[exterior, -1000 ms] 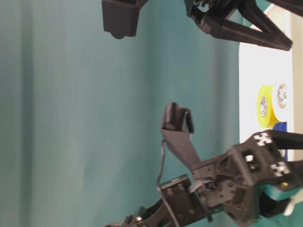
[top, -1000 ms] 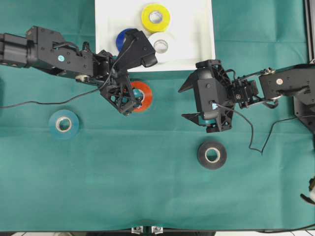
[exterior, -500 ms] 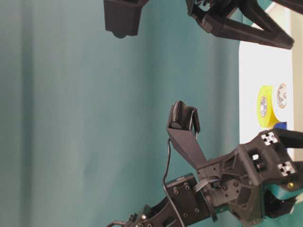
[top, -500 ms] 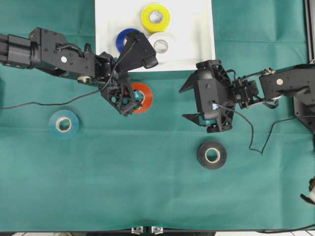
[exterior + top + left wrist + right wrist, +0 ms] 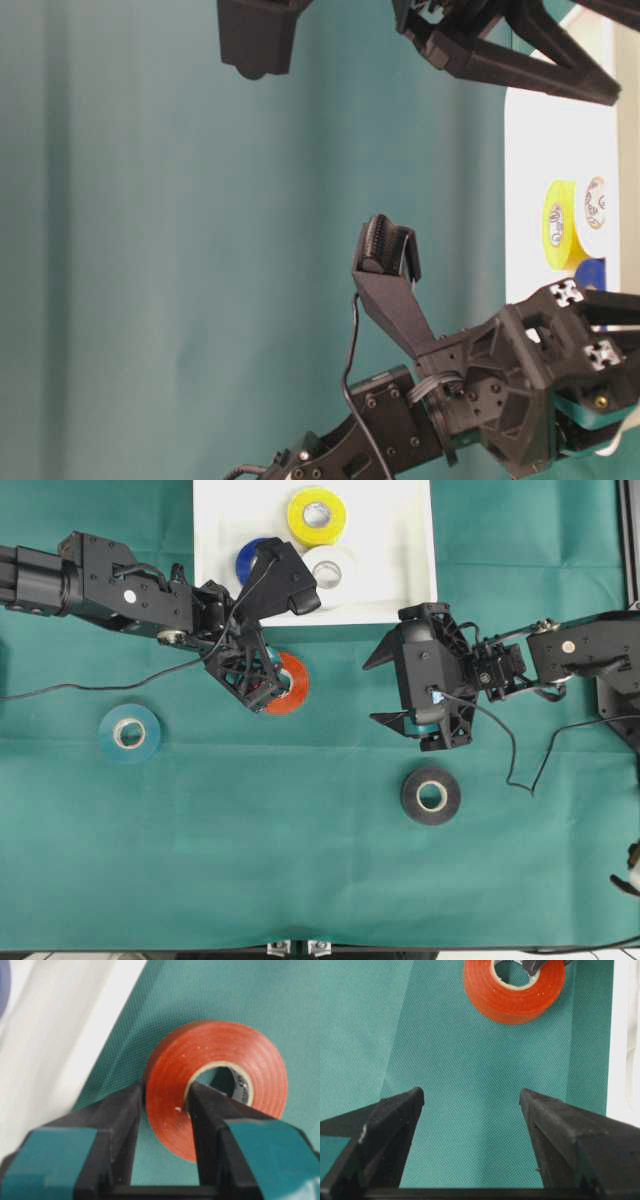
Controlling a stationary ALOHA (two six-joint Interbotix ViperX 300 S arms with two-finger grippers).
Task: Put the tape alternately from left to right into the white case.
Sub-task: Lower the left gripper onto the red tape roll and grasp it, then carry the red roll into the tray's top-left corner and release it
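Observation:
My left gripper [image 5: 268, 686] is shut on the red-orange tape roll [image 5: 292, 682], one finger [image 5: 212, 1110] in its pale core and the other on its outer wall. The roll [image 5: 220, 1055] tilts over the green cloth just in front of the white case [image 5: 420, 592]. The yellow roll [image 5: 317, 515], white roll [image 5: 330, 572] and blue roll [image 5: 248, 560] lie in the case, the blue one partly under the left arm. A teal roll [image 5: 129, 732] and a black roll [image 5: 431, 795] lie flat on the cloth. My right gripper [image 5: 383, 688] stands open and empty, facing the red-orange roll [image 5: 515, 990].
The case's raised front rim [image 5: 65, 1040] runs close beside the held roll, and its corner [image 5: 625, 1035] lies close by the right gripper [image 5: 470, 1097]. Cables trail over the cloth by both arms. A metal frame [image 5: 630, 540] stands at the far right.
The left gripper has shifted slightly toward the case and the red-orange roll has tipped a little in its fingers. The right arm has not moved.

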